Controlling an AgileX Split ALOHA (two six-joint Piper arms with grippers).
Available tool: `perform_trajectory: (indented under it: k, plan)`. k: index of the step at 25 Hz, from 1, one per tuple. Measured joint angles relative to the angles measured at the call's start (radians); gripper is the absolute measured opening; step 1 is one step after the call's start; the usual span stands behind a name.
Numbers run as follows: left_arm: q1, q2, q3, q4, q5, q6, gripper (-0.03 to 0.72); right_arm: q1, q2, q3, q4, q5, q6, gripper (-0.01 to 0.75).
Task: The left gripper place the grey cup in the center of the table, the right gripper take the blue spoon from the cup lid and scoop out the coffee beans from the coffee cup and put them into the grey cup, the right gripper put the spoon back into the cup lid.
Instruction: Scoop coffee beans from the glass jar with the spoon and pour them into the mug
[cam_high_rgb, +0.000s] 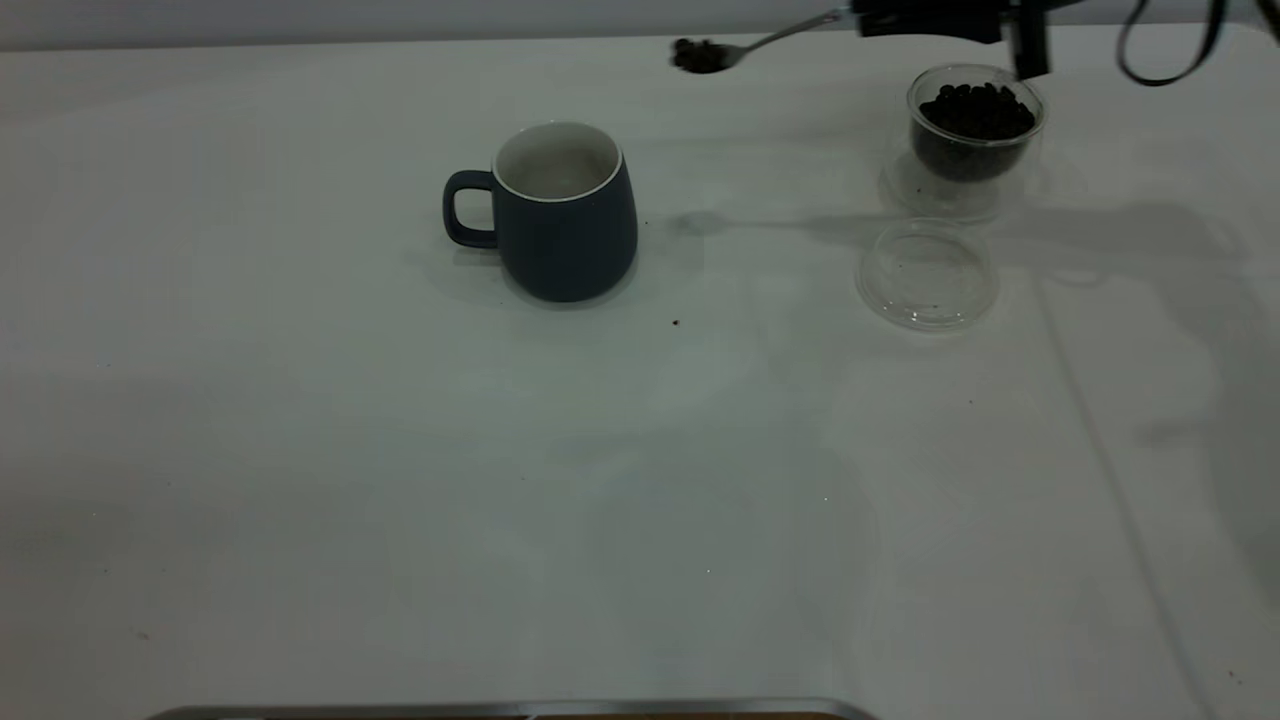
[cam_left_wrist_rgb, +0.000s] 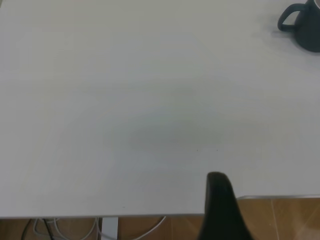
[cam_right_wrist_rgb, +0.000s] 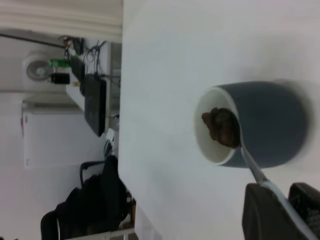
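The grey cup (cam_high_rgb: 560, 210) stands upright and empty near the table's (cam_high_rgb: 400, 480) middle, handle to the left. My right gripper (cam_high_rgb: 900, 18) at the top right is shut on the blue spoon (cam_high_rgb: 770, 40). It holds the spoon level in the air, its bowl heaped with coffee beans (cam_high_rgb: 700, 55), up and to the right of the grey cup. In the right wrist view the spoon (cam_right_wrist_rgb: 252, 165), held in the gripper (cam_right_wrist_rgb: 282, 200), lines up over the grey cup's (cam_right_wrist_rgb: 270, 125) mouth. The coffee cup (cam_high_rgb: 975, 130) is full of beans. The cup lid (cam_high_rgb: 927, 272) is empty. Only one finger (cam_left_wrist_rgb: 220, 200) of my left gripper shows.
A stray dark speck (cam_high_rgb: 676, 322) lies on the table in front of the grey cup. The left wrist view shows the table's edge (cam_left_wrist_rgb: 280, 196) with floor and cables below, and the grey cup (cam_left_wrist_rgb: 305, 25) far off.
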Motion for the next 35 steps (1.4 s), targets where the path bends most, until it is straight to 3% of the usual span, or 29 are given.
perform_trajectory:
  k: [9, 19, 23, 29, 35]
  plan:
    - [0.000, 0.000, 0.000, 0.000, 0.000, 0.001, 0.555, 0.093, 0.000, 0.000, 0.028, -0.009, 0.000, 0.097]
    - [0.000, 0.000, 0.000, 0.000, 0.000, 0.002, 0.555, 0.168, 0.000, 0.000, 0.028, -0.160, -0.021, 0.097]
    - [0.000, 0.000, 0.000, 0.000, 0.000, 0.002, 0.555, 0.179, 0.000, 0.000, 0.028, -0.205, -0.118, 0.097]
    - [0.000, 0.000, 0.000, 0.000, 0.000, 0.002, 0.555, 0.214, -0.009, 0.000, 0.028, -0.241, -0.405, 0.097]
    - [0.000, 0.000, 0.000, 0.000, 0.000, 0.002, 0.555, 0.238, -0.076, 0.000, -0.024, -0.360, -0.596, 0.097]
